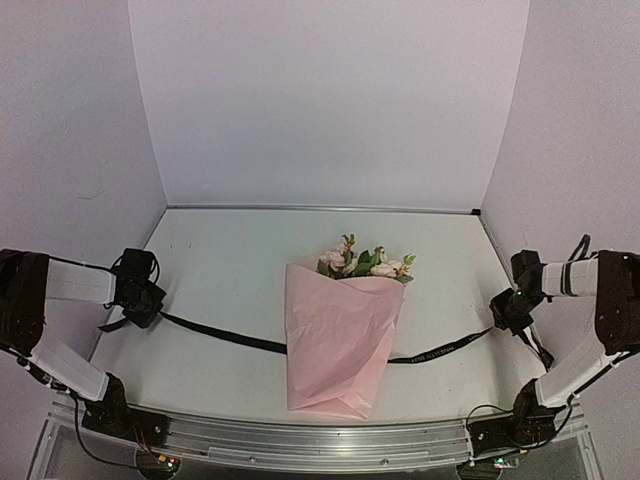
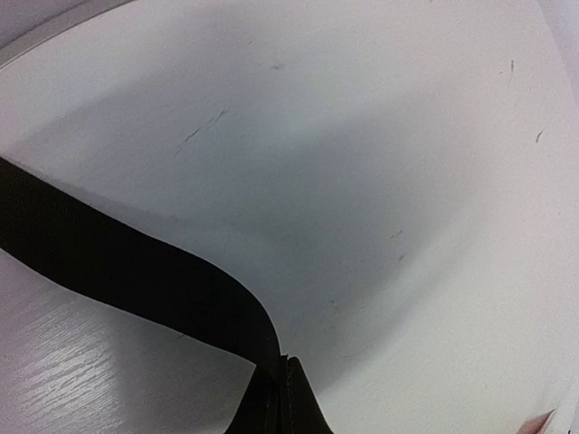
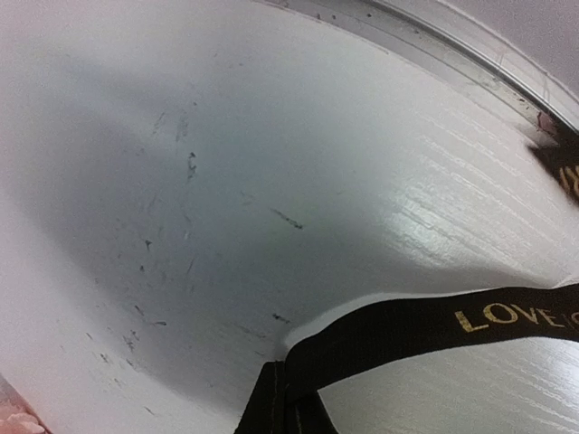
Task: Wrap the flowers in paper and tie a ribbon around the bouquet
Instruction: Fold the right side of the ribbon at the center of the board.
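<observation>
The bouquet (image 1: 338, 345) lies at the centre of the overhead view. Its pink paper (image 1: 330, 370) is already closed into a cone, and the flowers (image 1: 365, 263) show at the upper, wide end. The black ribbon (image 1: 225, 336) crosses the white table (image 1: 230, 250) from left to right. It disappears at the cone's left edge and comes out at its right edge, so it appears to pass beneath the cone.

Wrapping looks done, and the step in hand is the tying. The next move calls for bringing both ribbon ends up and over the cone, crossing them above the paper without dragging the bouquet sideways or crushing it.

The left gripper (image 1: 146, 304), at the left of the frame, is fully closed on one ribbon end. Its wrist view shows the band (image 2: 127, 271) folding in at the bottom edge, with the fingertips themselves in frame. The right gripper (image 1: 503, 318), at the right, is likewise clamped on the other end, where the gold-lettered strip (image 3: 425, 325) runs in to the bottom of its view.
</observation>
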